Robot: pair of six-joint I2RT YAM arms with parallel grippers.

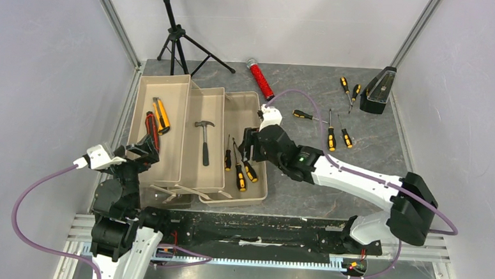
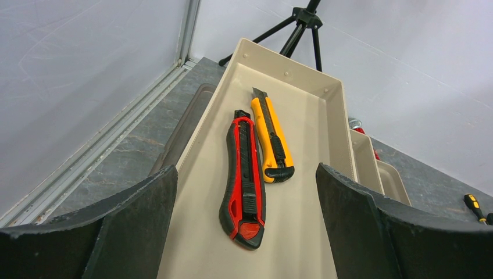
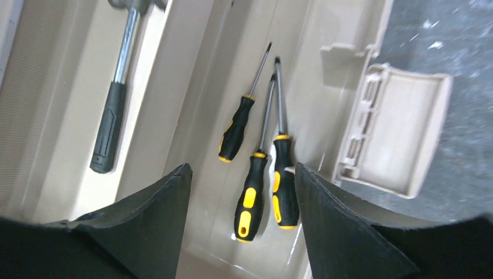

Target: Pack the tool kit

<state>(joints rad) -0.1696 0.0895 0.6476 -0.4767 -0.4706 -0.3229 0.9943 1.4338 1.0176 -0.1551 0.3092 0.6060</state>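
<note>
Packing by type, like with like.
Right jaws open, empty, over three screwdrivers point(image 3: 251, 197); left jaws wide open over knives point(image 2: 244, 174); loose screwdrivers point(image 1: 330, 136) on tabletop point(image 1: 312, 79), 2 o'clock of toolbox point(image 1: 165, 79).

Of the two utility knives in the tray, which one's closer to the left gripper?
The red utility knife; its end lies right by the left gripper, while the orange one sits farther off.
</note>
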